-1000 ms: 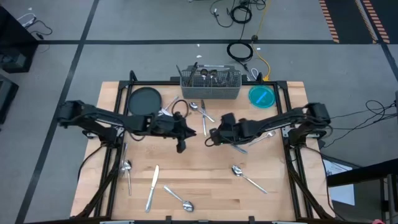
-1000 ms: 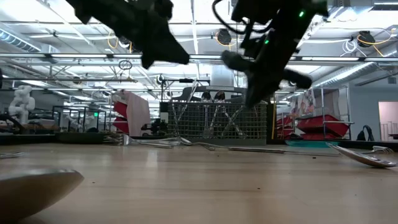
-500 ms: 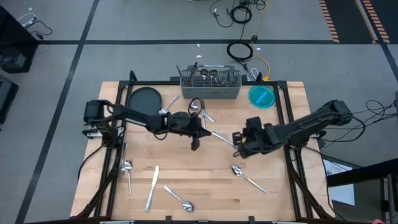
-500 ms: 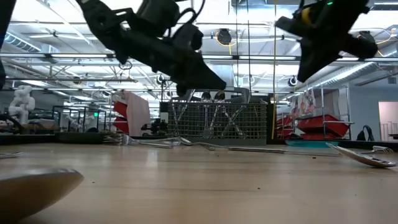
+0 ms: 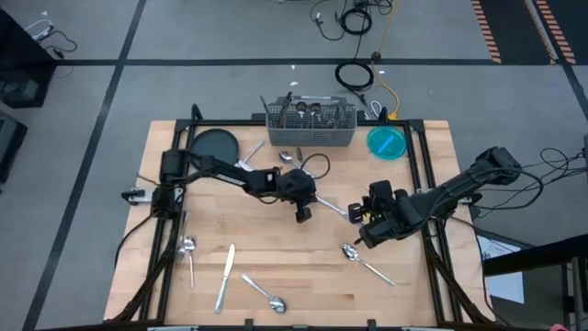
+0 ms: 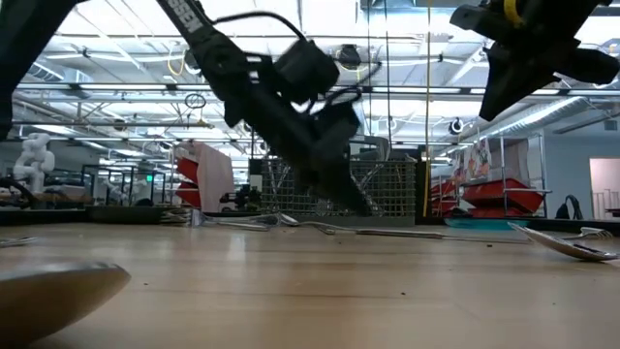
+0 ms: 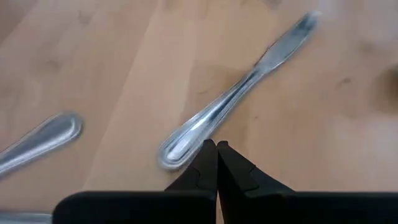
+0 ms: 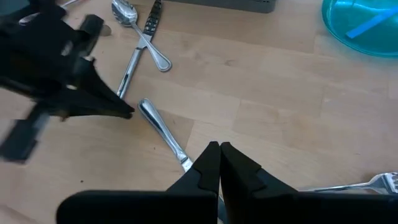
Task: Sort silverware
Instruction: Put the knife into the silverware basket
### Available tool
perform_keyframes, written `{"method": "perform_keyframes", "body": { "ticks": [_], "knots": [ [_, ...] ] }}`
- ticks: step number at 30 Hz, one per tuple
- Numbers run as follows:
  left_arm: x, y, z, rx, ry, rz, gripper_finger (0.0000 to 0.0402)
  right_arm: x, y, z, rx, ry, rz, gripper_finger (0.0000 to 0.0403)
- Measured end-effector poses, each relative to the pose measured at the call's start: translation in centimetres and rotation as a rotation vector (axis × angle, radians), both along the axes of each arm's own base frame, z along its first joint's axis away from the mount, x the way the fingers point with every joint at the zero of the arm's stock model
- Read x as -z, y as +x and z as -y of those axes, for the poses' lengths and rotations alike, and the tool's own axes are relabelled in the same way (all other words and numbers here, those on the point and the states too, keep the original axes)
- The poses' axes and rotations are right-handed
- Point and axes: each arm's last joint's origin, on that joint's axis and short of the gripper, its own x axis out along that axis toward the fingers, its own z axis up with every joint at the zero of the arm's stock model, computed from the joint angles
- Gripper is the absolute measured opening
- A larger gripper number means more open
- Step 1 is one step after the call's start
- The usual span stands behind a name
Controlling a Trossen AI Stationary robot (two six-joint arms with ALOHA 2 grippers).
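Now left gripper (image 5: 302,215) pinched empty, tip beside knife (image 7: 233,102) handle.

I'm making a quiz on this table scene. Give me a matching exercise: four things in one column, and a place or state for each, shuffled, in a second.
Things:
1. left pincer
2. wire-mesh caddy
3. dark round plate
4. blue dish

Places or states:
A. far right corner of the table
B. far edge, centre, silverware inside
C. shut, at the handle end of a knife mid-table
D. far left corner of the table

Pairs: 1-C, 2-B, 3-D, 4-A
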Motion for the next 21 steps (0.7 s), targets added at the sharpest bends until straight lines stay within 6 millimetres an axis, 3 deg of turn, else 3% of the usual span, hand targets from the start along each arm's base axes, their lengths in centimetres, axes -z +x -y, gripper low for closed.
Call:
{"method": "perform_keyframes", "body": {
  "ticks": [13,21],
  "knots": [
    [0.0,0.3,-0.4,-0.058,0.097,0.01,0.0,0.0,-0.6,-1.1,-0.022,0.009,0.017,0.0],
    [1.4,0.2,-0.9,-0.081,0.102,-0.032,0.0,0.0,-0.6,-1.1,-0.023,-0.002,0.014,0.0]
  ]
}}
